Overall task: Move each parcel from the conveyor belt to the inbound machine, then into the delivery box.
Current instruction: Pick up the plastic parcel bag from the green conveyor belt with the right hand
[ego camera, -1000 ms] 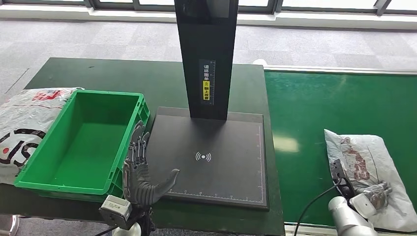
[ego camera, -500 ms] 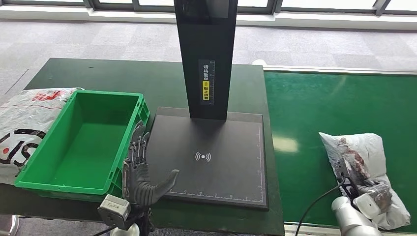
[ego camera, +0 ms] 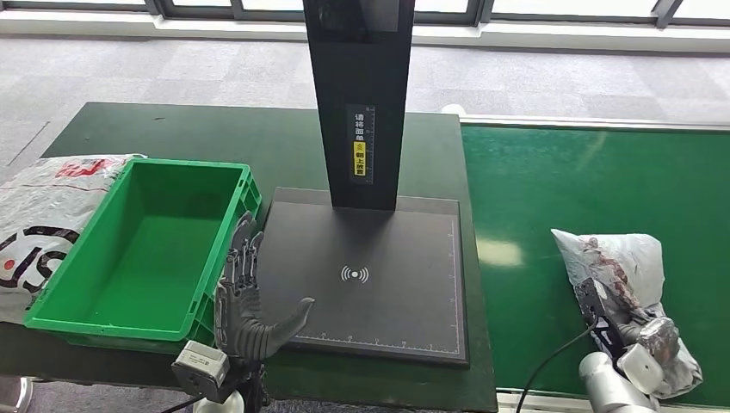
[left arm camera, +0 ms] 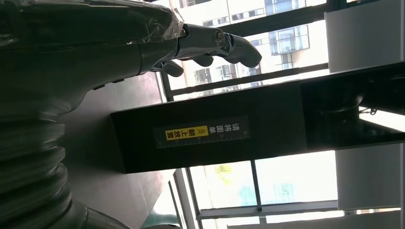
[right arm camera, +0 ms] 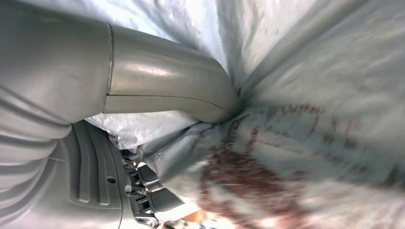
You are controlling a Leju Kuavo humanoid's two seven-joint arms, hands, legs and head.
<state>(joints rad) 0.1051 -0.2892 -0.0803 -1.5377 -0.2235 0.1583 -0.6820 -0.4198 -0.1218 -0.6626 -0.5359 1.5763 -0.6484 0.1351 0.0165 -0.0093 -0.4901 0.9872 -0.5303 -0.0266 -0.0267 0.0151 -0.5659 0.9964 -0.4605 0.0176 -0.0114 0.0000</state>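
A white plastic parcel (ego camera: pixel 624 275) with dark red print lies crumpled on the green conveyor belt (ego camera: pixel 551 189) at the right. My right hand (ego camera: pixel 647 344) grips its near end; in the right wrist view the thumb (right arm camera: pixel 162 90) presses into the bag (right arm camera: pixel 305 143) and the fingers (right arm camera: pixel 153 200) curl under it. My left hand (ego camera: pixel 248 301) stands open by the near left corner of the black inbound machine's scan plate (ego camera: pixel 370 275), holding nothing. The green delivery box (ego camera: pixel 142 249) sits left of the plate with nothing inside.
The machine's black post (ego camera: pixel 361 95) rises from the back of the plate. Another white parcel (ego camera: pixel 43 215) lies on the table left of the green box. The dark green table (ego camera: pixel 215 138) reaches back behind the box.
My right hand has closed on the parcel and bunched it up. The bag has been drawn left and lifted at its near end. My left hand has not moved.
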